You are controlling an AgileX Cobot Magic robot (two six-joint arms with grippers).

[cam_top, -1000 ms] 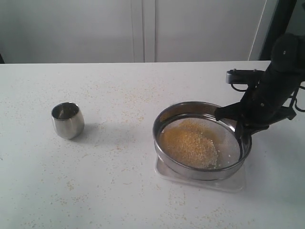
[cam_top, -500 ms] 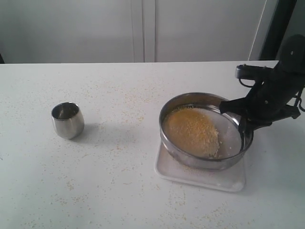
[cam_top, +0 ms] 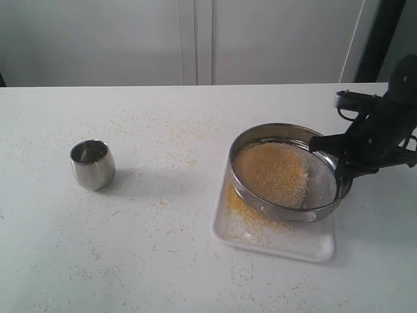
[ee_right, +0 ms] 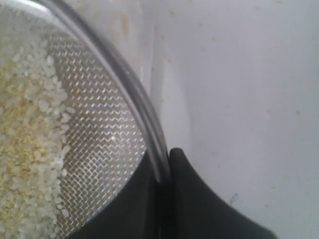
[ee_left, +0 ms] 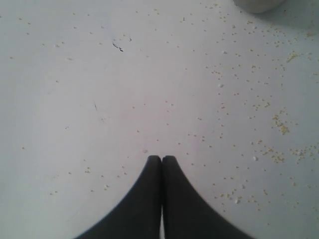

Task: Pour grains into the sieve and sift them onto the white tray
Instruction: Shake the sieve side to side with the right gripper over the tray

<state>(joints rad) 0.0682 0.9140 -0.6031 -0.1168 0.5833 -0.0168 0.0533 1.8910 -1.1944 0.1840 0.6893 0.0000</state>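
The round steel sieve (cam_top: 287, 171) hangs tilted over the white tray (cam_top: 273, 235), its right side lower. Grains (cam_top: 272, 171) lie heaped on its mesh, and fine yellow bits have fallen onto the tray's left part. My right gripper (cam_top: 340, 168) is shut on the sieve's right rim; the right wrist view shows the rim (ee_right: 144, 114) pinched between the two black fingers, with rice-like grains (ee_right: 30, 139) on the mesh. My left gripper (ee_left: 161, 158) is shut with nothing in it, over bare table strewn with loose grains. The left arm is out of the exterior view.
A small rounded steel cup (cam_top: 92, 163) stands upright at the table's left. Spilled grains dot the white tabletop (cam_top: 169, 143) around the cup and the tray. The table's far edge meets a pale wall.
The right gripper has carried the sieve to the right, off the tray's left half. Yellow bits now show on the uncovered part of the tray.
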